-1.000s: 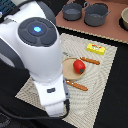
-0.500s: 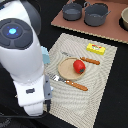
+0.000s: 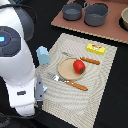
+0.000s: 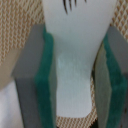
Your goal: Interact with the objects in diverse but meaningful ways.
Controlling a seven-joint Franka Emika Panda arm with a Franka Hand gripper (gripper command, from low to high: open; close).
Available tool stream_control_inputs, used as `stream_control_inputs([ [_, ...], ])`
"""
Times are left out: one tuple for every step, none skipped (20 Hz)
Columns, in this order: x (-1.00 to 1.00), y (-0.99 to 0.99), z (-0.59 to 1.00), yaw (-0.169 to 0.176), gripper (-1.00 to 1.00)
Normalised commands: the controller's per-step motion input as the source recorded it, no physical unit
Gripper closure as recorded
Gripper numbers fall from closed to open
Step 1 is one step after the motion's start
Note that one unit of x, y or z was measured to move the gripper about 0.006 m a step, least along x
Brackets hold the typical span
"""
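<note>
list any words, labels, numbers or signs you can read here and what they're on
None can be read.
yellow box: red marks on top, too blurred to read.
light-blue carton: no print can be made out.
white fish between the fingers: black strokes, a drawn pattern, not letters.

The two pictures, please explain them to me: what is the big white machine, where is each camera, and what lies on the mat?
The white machine is a robot arm. One picture comes from a camera standing off the arm; the other from a camera on its wrist, looking down between the gripper's two green-padded fingers. A white fish toy lies between them; whether they squeeze it, I cannot tell. On the woven mat lie a plate with a red tomato, cutlery, a yellow box and a light-blue carton. Grey pots stand behind.
</note>
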Motion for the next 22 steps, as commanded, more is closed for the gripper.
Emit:
stream_control_inputs([
  [-0.08, 0.02, 0.68, 0.015, -1.0],
  [-0.04, 0.08, 0.63, 0.023, -1.0],
  [-0.07, 0.11, 0.61, 0.035, -1.0],
  [-0.07, 0.12, 0.63, 0.052, -1.0],
  [-0.02, 0.12, 0.77, 0.049, -1.0],
  [0.01, 0.2, 0.91, 0.03, -1.0],
  [0.12, 0.23, 1.0, 0.028, -1.0],
  [0.19, 0.27, 1.0, 0.036, -1.0],
  [0.38, 0.31, 1.0, 0.057, -1.0],
  [0.5, 0.37, 0.97, 0.052, -1.0],
  [0.53, 0.43, 0.83, 0.057, -1.0],
  [0.62, 0.49, 0.68, 0.058, -1.0],
  [0.69, 0.52, 0.61, 0.058, -1.0],
  [0.65, 0.57, 0.49, 0.07, -1.0],
  [0.56, 0.61, 0.41, 0.084, -1.0],
  [0.34, 0.67, 0.26, 0.103, -1.0],
  [0.05, 0.71, 0.13, 0.125, -1.0],
  [0.0, 0.7, 0.07, 0.123, -1.0],
  [-0.13, 0.69, 0.02, 0.119, -1.0],
  [-0.23, 0.68, 0.02, 0.119, -1.0],
  [-0.3, 0.7, 0.02, 0.114, -1.0],
  [-0.33, 0.71, 0.03, 0.106, -1.0],
])
